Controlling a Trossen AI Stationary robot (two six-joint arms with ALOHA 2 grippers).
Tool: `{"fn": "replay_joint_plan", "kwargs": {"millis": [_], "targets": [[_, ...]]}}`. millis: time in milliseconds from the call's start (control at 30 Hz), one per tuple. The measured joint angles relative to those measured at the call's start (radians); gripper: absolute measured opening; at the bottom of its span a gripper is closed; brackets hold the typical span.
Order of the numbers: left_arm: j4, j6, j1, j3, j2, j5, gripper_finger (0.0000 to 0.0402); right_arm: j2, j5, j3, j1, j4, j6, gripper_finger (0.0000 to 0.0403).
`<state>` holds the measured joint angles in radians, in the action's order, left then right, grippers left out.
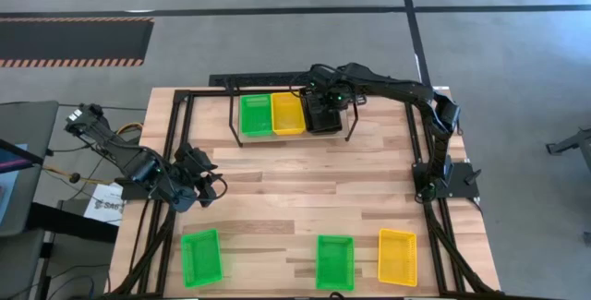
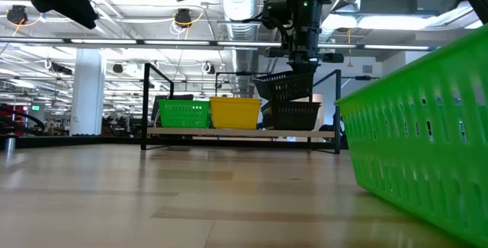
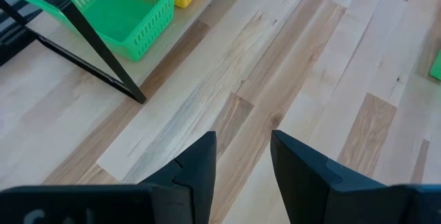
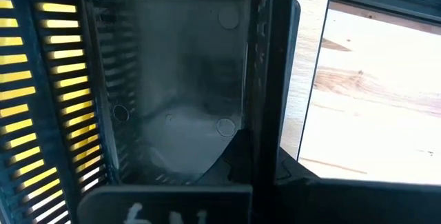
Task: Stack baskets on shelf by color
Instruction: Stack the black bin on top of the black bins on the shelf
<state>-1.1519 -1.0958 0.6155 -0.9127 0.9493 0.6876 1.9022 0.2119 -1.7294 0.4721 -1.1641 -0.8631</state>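
Directly beneath the right end effector [image 2: 303,71], clamped in its grip, hangs a black basket [image 2: 284,86], tilted above another black basket [image 2: 295,115]. Its long axis runs twelve to six. Left end effector [image 3: 242,156] stands partly open, empty.

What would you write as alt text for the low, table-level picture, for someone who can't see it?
A dark robot arm's tool holds a black basket tilted just above a second black basket on a low wooden shelf, beside a yellow basket and a green basket. Another green basket fills the near right foreground on the wooden table.
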Motion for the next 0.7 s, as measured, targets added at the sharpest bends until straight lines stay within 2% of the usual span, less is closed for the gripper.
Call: {"fn": "replay_joint_plan", "kwargs": {"millis": [267,367,700], "targets": [[0.0,0.0,0.0,0.0,0.0,0.001,0.0125,0.0,0.006,0.0,0.002,-0.001,0.0,0.0003],[0.0,0.0,0.0,0.0,0.0,0.001,0.0125,0.018,0.05,-0.003,0.0,0.006,-0.001,0.0002],[0.0,-0.017,0.0,0.0,0.0,-0.001,0.0125,0.104,0.025,-0.005,-0.008,0.013,0.027,0.0004]]}}
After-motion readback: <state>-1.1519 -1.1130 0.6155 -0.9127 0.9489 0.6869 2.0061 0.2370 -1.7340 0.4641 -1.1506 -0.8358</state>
